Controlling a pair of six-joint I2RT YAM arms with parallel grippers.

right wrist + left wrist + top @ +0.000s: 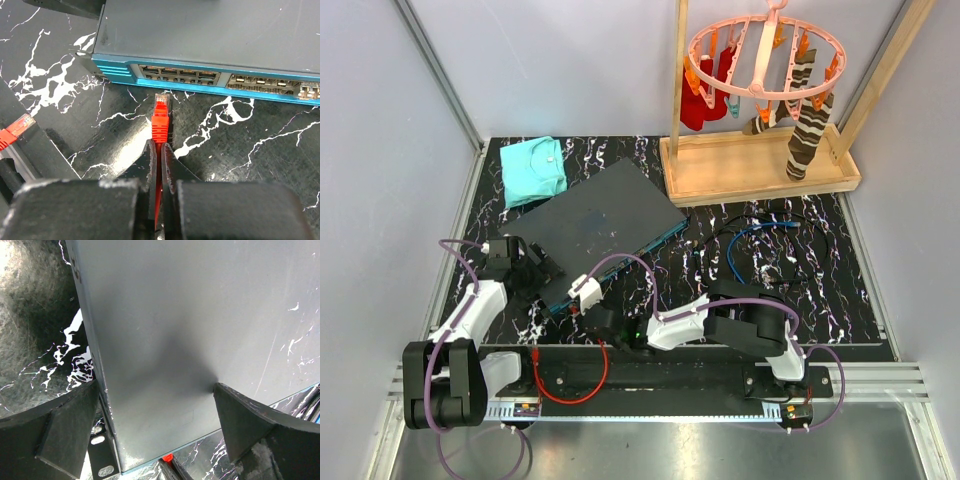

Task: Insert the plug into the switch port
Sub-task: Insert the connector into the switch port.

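Bracing seems to be the left pincer's job. Its fingers stand wide apart, released, astride the near corner of the switch. The switch lies flat on the tabletop, left of centre, with its teal socket edge facing the arms. We judge the step to be the final approach. The right pincer is clenched, grasping the plug by its red cable. The plug's clear tip points at the leftmost block of sockets, near but apart. Next we need a straight push forward, with the tip lifted to socket height. A bare strip of tabletop leaves room, and the bracket at the switch's left corner sits well aside.
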